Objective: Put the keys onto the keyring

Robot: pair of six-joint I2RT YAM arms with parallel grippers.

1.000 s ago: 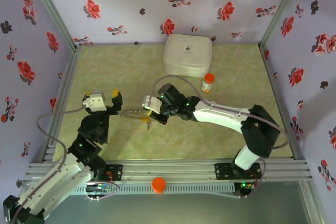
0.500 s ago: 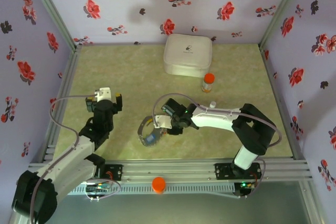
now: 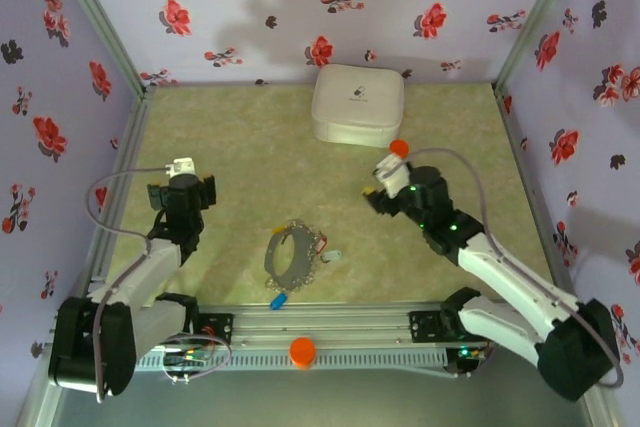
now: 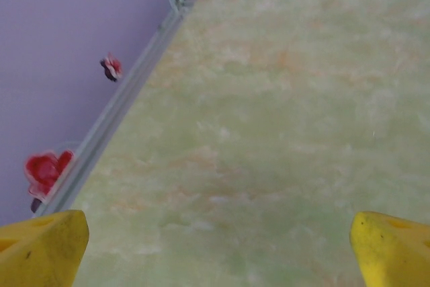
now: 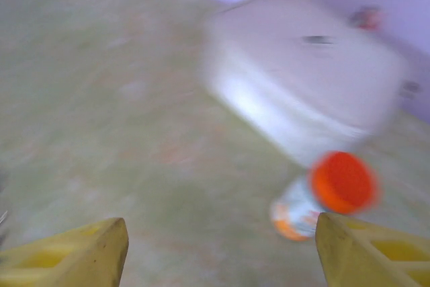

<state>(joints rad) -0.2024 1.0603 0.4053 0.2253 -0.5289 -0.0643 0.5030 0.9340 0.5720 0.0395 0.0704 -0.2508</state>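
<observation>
Left end effector (image 3: 182, 187), right end effector (image 3: 386, 177) spread wide; keyring (image 3: 271, 261) between, apart.

Even, fairly bright overhead light, faint shadows on the far wall (image 3: 300, 7). Right wrist view smeared by blur, white box (image 5: 302, 92) and bottle (image 5: 322, 196) indistinct; left wrist view soft
</observation>
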